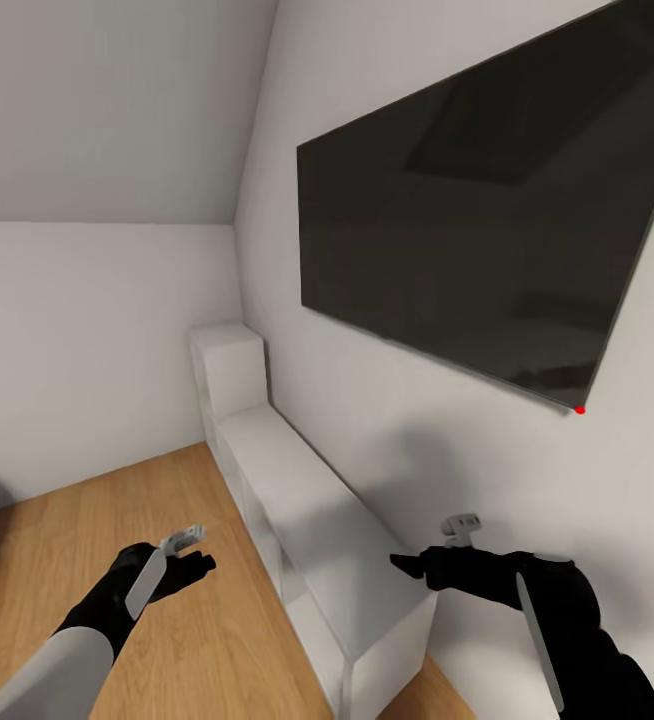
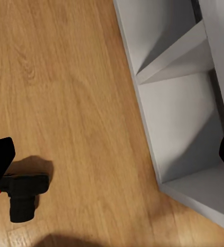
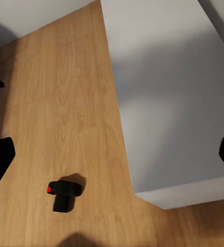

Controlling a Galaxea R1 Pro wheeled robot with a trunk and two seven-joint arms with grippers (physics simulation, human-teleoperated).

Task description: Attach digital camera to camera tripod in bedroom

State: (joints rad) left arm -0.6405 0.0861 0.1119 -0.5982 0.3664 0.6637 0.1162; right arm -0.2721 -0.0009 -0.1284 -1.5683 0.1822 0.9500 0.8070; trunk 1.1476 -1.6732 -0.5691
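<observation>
- I see the digital camera (image 3: 63, 194) lying on the wood floor (image 3: 55, 103), lower left of the right wrist frame, apart from the white shelf unit (image 3: 168, 92).
- Left gripper (image 1: 189, 556) and right gripper (image 1: 417, 563) hang released, holding nothing.
- A dark wall screen (image 1: 487, 220) fills the head view's upper right.

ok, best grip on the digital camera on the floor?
Judging from the wrist views, the digital camera lies alone on the wood floor, apart from the white cabinet, lens barrel sticking out sideways. Probably come straight down from above and close the claw across the wider boxy body, near the red dot, not the round lens, which could slip.
</observation>
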